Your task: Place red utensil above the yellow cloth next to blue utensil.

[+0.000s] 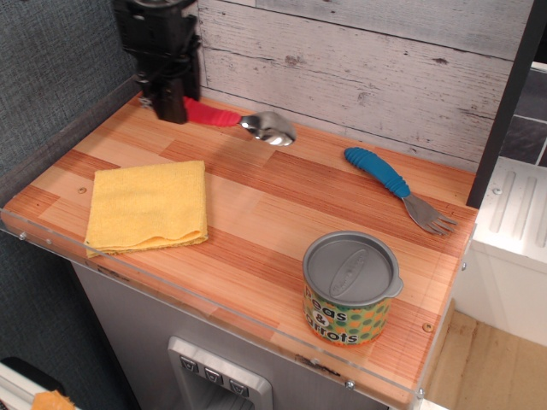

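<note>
Single view: the end effector [171, 101], upper left of the frame, pinches the red handle of the spoon [244, 121]. The spoon bowl points right, near the back wall. The yellow cloth [147, 206] lies lower left on the tabletop [282, 201]. The fork [398, 188] lies at right, well apart from the spoon.

The black arm comes down from the top left corner, close to the back wall. Its gripper [170, 104] points straight down, and its two fingers hold the end of the red utensil [215, 116], which sticks out to the right of the fingers. The fingertips sit above the wooden top and do not touch it.
</note>
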{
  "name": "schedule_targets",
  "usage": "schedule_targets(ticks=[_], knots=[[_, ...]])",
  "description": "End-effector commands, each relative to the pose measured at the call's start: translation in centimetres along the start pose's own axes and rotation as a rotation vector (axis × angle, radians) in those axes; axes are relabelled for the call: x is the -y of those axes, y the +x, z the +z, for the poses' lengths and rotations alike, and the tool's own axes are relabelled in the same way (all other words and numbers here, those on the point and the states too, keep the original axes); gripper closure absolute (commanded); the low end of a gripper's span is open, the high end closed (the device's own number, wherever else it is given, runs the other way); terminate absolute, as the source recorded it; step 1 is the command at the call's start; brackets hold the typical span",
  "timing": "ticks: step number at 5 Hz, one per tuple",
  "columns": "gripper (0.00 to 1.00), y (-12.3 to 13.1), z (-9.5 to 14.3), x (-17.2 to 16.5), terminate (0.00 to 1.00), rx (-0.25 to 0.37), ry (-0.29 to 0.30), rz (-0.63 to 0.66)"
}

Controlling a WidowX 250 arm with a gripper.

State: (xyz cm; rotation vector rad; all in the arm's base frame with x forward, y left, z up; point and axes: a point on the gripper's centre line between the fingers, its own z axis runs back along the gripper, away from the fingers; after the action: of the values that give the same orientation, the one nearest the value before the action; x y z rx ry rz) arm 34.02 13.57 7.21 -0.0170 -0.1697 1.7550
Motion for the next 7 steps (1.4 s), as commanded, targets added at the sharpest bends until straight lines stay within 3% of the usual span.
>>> schedule_targets(ticks=[1, 2, 6, 7], knots=[[1.00, -0.6, -1.2, 1.5, 0.00, 0.043, -0.075, -0.008], [1.00, -0.7, -2.2, 2.2, 0.00, 0.059, -0.098, -0.023], [1.00, -0.9, -4.3, 3.0, 0.00, 0.113, -0.100, -0.029], [0.00, -0.8, -4.5, 3.0, 0.00, 0.106, -0.105, -0.034]])
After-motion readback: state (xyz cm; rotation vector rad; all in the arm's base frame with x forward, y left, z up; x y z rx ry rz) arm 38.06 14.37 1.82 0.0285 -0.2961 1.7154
